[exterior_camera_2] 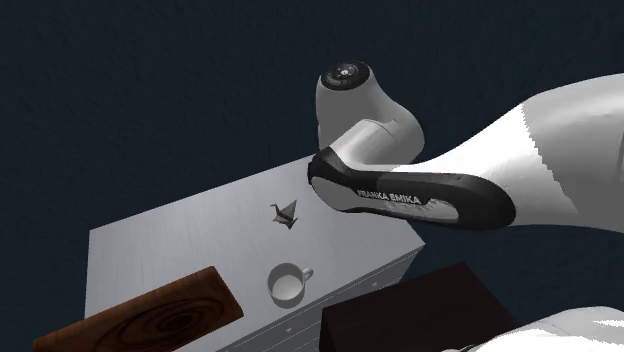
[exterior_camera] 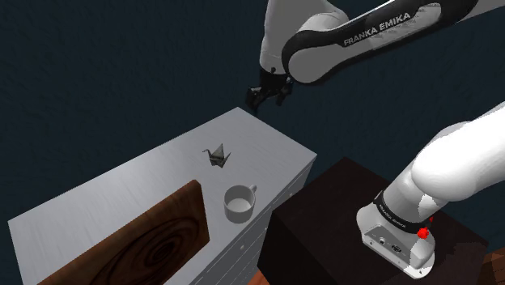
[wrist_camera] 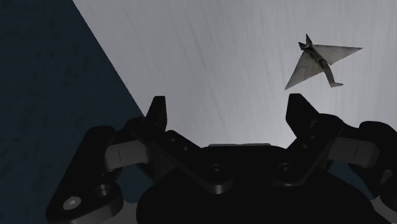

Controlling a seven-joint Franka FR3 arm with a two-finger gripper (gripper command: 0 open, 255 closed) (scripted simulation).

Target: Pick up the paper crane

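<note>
A small dark grey paper crane (exterior_camera: 217, 155) sits on the grey cabinet top (exterior_camera: 146, 182), near its far end; it also appears as the crane (exterior_camera_2: 285, 212) and the crane (wrist_camera: 316, 62). My black gripper (exterior_camera: 267, 96) hovers above the far corner of the top, beyond the crane and apart from it. In the wrist view the gripper (wrist_camera: 228, 109) is open, its fingers (wrist_camera: 157, 111) wide apart with nothing between them, and the crane lies ahead of the other finger, off to the side.
A white mug (exterior_camera: 239, 202) stands near the cabinet's front edge, close to the crane. A dark wooden board (exterior_camera: 146, 247) lies at the near end of the top. My dark stand (exterior_camera: 348, 210) is beside the cabinet. Dark blue wall surrounds the scene.
</note>
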